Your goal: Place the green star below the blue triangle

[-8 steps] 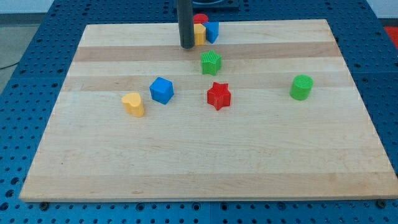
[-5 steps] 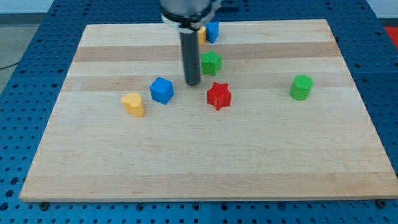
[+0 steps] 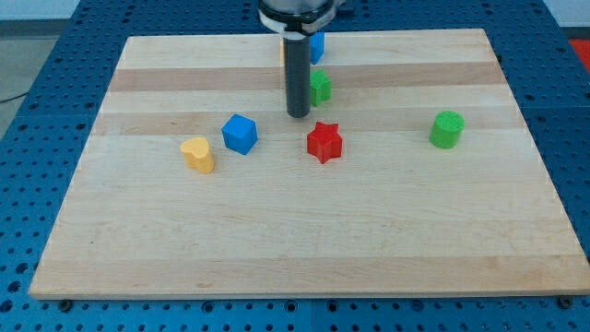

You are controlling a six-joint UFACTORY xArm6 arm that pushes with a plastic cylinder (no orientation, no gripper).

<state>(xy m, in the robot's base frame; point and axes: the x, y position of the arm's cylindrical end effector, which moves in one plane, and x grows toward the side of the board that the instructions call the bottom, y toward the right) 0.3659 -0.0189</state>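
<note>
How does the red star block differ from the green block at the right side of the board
The red star is red with pointed arms; the green block is green and looks rounded, like a short cylinder. The red star lies near the board's middle, just to the lower right of my tip; the green block stands alone toward the view's right, far from my tip. Both rest on the wooden board, similar in size.
</note>
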